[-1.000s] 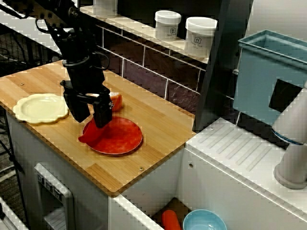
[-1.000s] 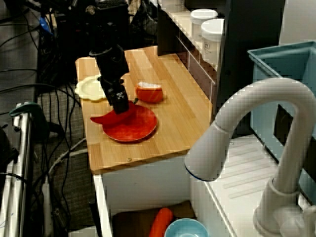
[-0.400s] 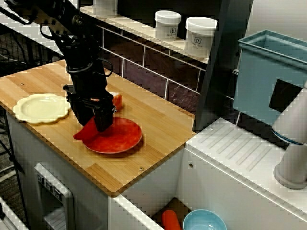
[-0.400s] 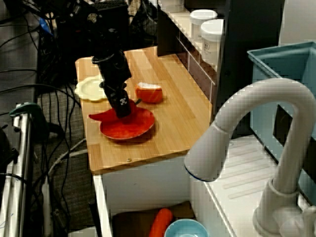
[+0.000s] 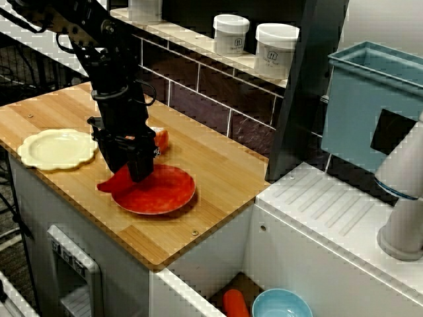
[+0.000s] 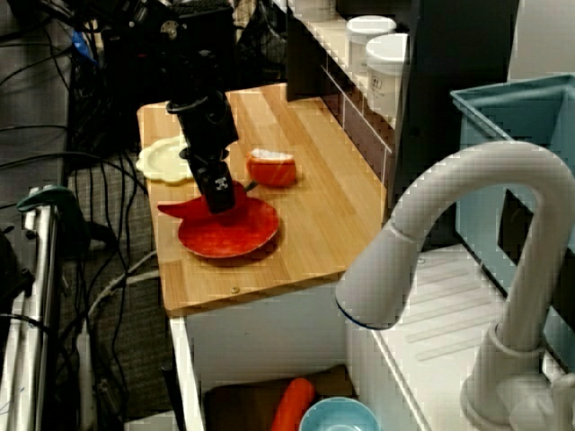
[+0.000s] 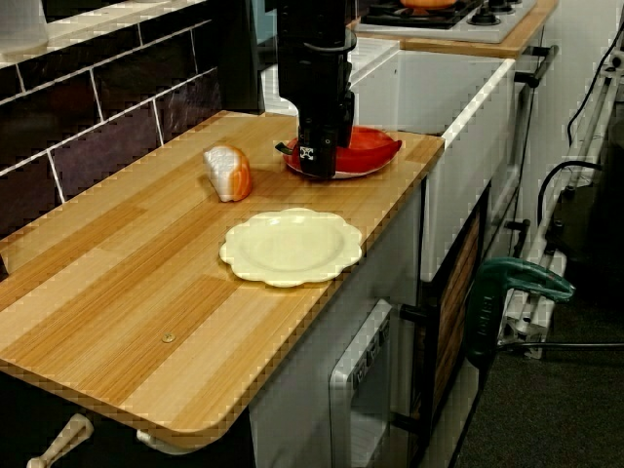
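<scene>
One wooden counter (image 5: 218,165) carries both plates. Near its front edge lies the red plate (image 5: 162,191), a red pepper on it between the jaws of the gripper (image 5: 132,173): a grasp made, I judge. Moving it calls for a steady pinch, clear of the cream plate (image 5: 56,148) and the small orange-and-white piece (image 6: 271,168).

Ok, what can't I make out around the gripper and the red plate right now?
Gripper tips: its own body covers them in all three views, so whether it grips the red pepper is unclear.
Red tab left of the plate, side view: the pepper's tip, the rest partly hidden by the gripper.
Orange thing low in the front view: cut off by the bottom edge.
</scene>
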Controlling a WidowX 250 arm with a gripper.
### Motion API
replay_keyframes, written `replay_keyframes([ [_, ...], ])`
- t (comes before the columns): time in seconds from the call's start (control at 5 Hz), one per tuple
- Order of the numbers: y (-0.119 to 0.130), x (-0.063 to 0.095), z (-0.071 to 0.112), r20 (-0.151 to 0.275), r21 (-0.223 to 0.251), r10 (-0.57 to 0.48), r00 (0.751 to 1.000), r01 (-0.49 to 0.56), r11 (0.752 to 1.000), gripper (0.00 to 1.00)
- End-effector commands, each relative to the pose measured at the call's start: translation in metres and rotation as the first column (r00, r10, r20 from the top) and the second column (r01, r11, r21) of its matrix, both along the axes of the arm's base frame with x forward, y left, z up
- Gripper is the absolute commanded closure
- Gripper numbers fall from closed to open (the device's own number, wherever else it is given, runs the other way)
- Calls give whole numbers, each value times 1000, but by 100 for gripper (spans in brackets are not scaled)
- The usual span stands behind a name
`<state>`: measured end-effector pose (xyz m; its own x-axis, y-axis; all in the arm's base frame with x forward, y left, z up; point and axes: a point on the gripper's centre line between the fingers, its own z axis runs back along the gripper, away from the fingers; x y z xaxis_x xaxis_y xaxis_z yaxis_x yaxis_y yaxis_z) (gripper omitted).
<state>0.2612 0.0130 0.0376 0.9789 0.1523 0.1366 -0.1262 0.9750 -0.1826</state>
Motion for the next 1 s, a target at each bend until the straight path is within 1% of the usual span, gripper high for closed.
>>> replay_keyframes([
  [0.0,8,2,23,39,-14,-19,999,19,1000,100],
  [0.2,13,-4,36,47,-30,-32,998,33,999,100],
  [0.4,19,-9,43,55,-47,-37,998,40,998,100],
  [0.6,23,-13,49,61,-56,-45,997,48,997,100],
  [0.8,27,-12,47,68,-59,-47,997,51,997,100],
])
